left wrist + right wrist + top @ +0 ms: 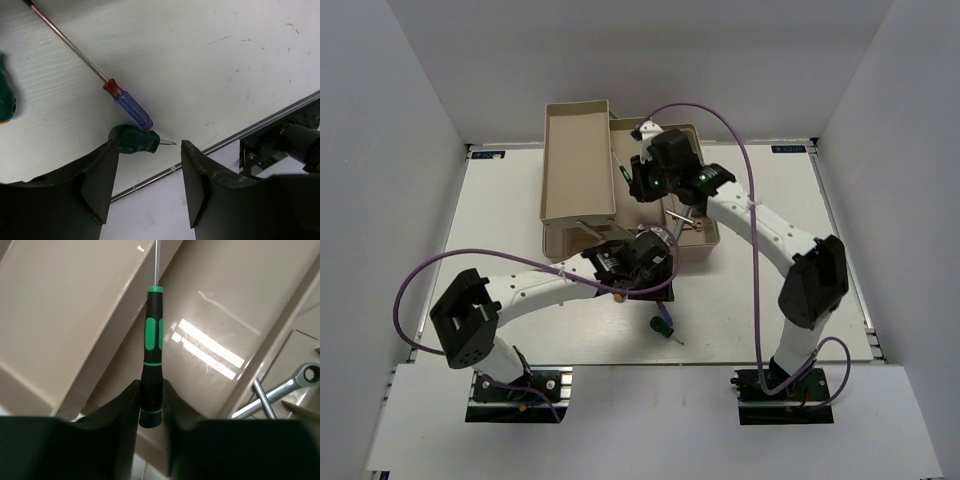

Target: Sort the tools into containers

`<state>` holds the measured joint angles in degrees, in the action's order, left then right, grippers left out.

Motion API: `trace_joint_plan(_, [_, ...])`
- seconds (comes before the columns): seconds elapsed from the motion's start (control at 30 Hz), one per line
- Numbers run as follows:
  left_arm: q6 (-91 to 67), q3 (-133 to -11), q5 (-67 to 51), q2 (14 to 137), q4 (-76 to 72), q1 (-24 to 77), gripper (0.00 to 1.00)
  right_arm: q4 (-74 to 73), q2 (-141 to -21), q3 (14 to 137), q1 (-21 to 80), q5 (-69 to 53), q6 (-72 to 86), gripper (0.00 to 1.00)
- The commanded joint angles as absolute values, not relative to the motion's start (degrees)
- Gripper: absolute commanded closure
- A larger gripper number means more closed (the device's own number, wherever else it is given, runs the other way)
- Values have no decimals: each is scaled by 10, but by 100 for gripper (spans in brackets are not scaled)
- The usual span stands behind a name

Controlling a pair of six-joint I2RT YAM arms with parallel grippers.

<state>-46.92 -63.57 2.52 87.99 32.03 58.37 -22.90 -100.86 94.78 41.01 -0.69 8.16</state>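
My right gripper (151,390) is shut on a thin black-and-green screwdriver (152,347), shaft pointing away, held over the beige trays (75,300); in the top view it (624,172) hangs between the long tray (575,160) and the toolbox compartment (705,245). Two silver wrenches (280,390) lie in that compartment. My left gripper (150,185) is open and empty above the table. Just beyond its left finger lies a stubby green screwdriver (134,139), also in the top view (663,325). A thin purple-handled screwdriver (127,107) lies touching it.
Another green handle (6,97) shows at the left edge of the left wrist view. The table's metal front rail (260,125) runs close to the tools. The left arm (540,285) stretches across the table's middle below the trays.
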Motion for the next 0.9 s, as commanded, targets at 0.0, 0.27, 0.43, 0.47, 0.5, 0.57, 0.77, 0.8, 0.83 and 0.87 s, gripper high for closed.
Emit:
trace_joint_plan(0.0, [-515, -638, 39, 886, 326, 588, 37, -286, -1050, 1033, 394, -17, 123, 70])
trace_joint_plan(0.27, [-531, -673, 45, 960, 363, 599, 40, -263, -974, 960, 342, -62, 134, 45])
trace_joint_plan(0.43, [-531, -693, 56, 1002, 369, 599, 41, -236, -878, 848, 294, -79, 126, 43])
trace_joint_plan(0.47, [-531, -700, 64, 1008, 369, 599, 41, -231, -854, 819, 289, -83, 122, 43])
trace_joint_plan(0.5, [-531, -708, 64, 1015, 369, 599, 42, -229, -830, 808, 278, -87, 123, 43])
trace_joint_plan(0.57, [-525, -714, 64, 1037, 364, 599, 42, -230, -796, 762, 258, -100, 122, 43])
trace_joint_plan(0.77, [-530, -733, 64, 1073, 383, 604, 51, -235, -753, 696, 222, -119, 134, 43])
trace_joint_plan(0.8, [-530, -733, 64, 1081, 393, 604, 52, -233, -748, 690, 220, -124, 136, 43])
trace_joint_plan(0.83, [-530, -733, 69, 1088, 393, 604, 53, -233, -743, 688, 212, -125, 142, 43])
trace_joint_plan(0.87, [-535, -733, 69, 1088, 401, 604, 53, -233, -742, 686, 208, -131, 148, 43])
